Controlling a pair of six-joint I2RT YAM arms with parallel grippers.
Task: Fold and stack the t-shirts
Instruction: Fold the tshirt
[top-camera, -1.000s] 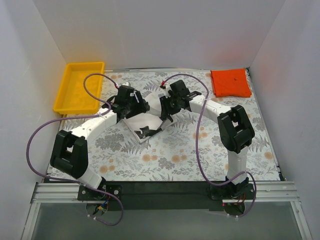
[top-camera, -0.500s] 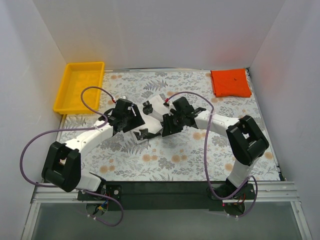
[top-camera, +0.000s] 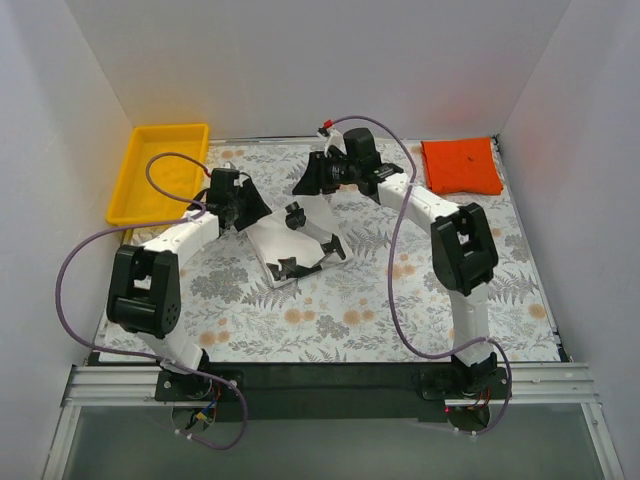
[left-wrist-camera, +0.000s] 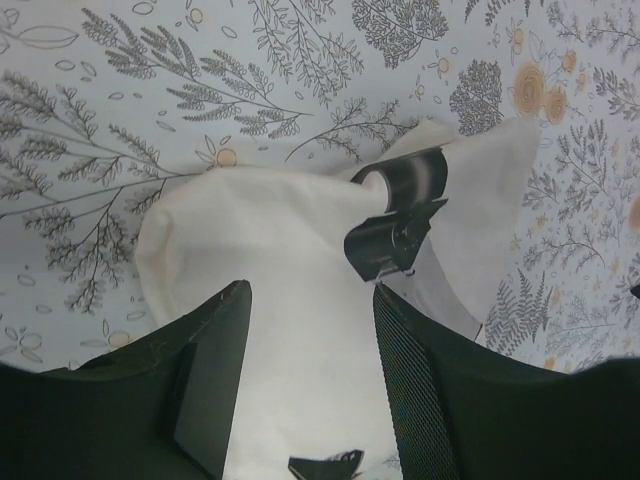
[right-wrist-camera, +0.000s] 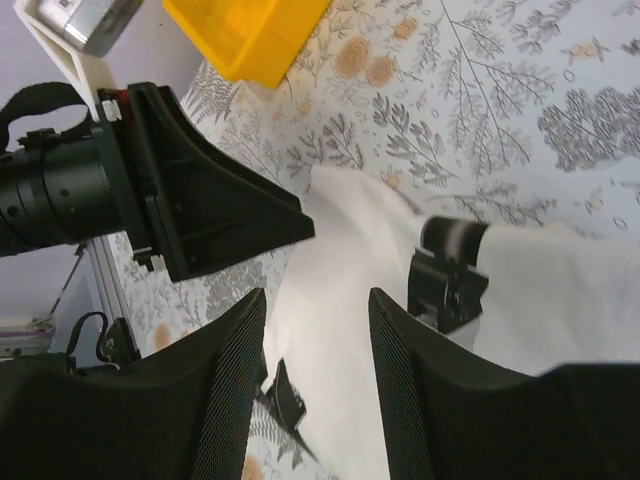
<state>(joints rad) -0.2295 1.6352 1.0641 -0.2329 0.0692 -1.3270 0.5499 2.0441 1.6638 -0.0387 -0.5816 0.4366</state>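
Both pairs of jaws stand apart, clamped on nothing. We see our left gripper (left-wrist-camera: 310, 300) at the left edge of the white t-shirt (top-camera: 290, 238) and our right gripper (right-wrist-camera: 315, 300) at its far edge. The shirt lies folded mid-table, black print (left-wrist-camera: 395, 215) showing. The orange-red t-shirt (top-camera: 460, 166) lies folded in the table's (top-camera: 400, 320) far right corner, and the yellow tray (top-camera: 160, 175) is far left.

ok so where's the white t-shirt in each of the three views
top external: white t-shirt lies in the middle of the picture.
left wrist: white t-shirt fills the centre, down to the bottom edge.
right wrist: white t-shirt runs from the centre to the right edge.
shared landmark: the black print on it, seen in all three.
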